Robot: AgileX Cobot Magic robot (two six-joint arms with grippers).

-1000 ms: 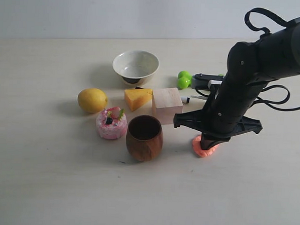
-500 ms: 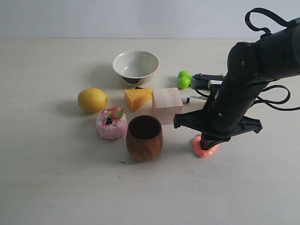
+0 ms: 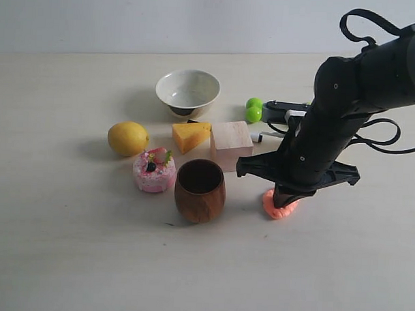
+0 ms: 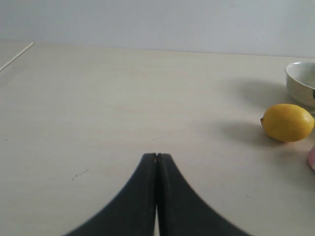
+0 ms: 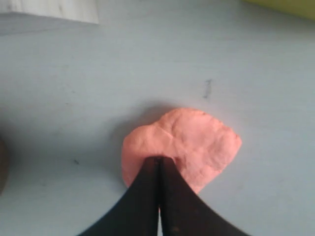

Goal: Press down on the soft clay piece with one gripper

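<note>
Pale worktop (image 3: 67, 260) carries the soft clay piece (image 5: 197, 140), near a wooden cup (image 3: 200, 191). The right hand (image 5: 158, 161), its fingers pressed together on nothing, touches its tip to the clay; the left hand (image 4: 156, 157) is likewise closed, above bare worktop.

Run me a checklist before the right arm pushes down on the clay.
1. Right hand shut to a single tip: ok.
2. Tip over the clay: ok, near its middle.
3. Clay flat on the table: ok.
4. Wooden cup apart from the arm: ok.
5. Left hand shut, away over bare table: ok.
6. How deep the tip sits in the clay: cannot tell.
</note>
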